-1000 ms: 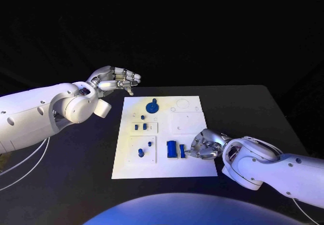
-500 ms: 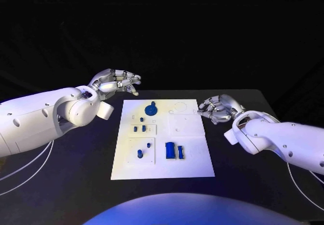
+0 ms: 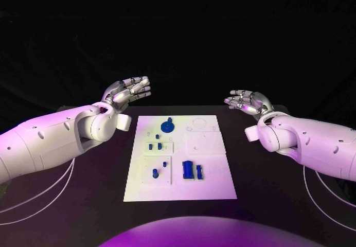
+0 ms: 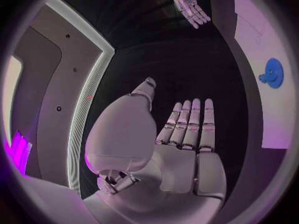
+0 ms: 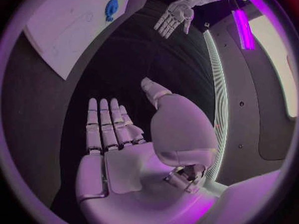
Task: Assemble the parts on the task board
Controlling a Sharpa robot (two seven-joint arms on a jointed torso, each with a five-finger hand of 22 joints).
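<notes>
- Head view: the white task board (image 3: pixel 180 175) lies in the middle of the black counter (image 3: pixel 260 180), its long sides running from the counter's near edge toward the far edge.
- On the board, a blue gear (image 3: pixel 168 125) sits near the board's far end, toward the left side.
- Two small blue pegs (image 3: pixel 154 146) stand side by side in a raised square below the gear, and two more small blue pegs stand in a second square nearer the near edge.
- A blue block (image 3: pixel 188 169) and a thin blue bar (image 3: pixel 199 172) stand just beside each other near the middle of the board's near half.
- The left hand (image 3: pixel 127 92) is raised past the counter's far left corner, fingers straight, holding nothing and well apart from the board.
- The right hand (image 3: pixel 248 101) is raised near the counter's far right corner, fingers apart and lightly bent, holding nothing, also well apart from the board.
- Left wrist view: the left hand (image 4: pixel 181 149) shows its palm flat with the fingers straight and close side by side, the thumb standing off; nothing is in it. The board (image 4: pixel 258 45) with the blue gear (image 4: pixel 272 73) lies off to one side, and the right hand (image 4: pixel 190 5) shows open across the counter.
- Right wrist view: the right hand (image 5: pixel 118 149) lies flat and empty, fingers straight, thumb apart. The board (image 5: pixel 69 30) and the gear (image 5: pixel 111 7) show beyond it, with the left hand (image 5: pixel 174 17) open farther off.
</notes>
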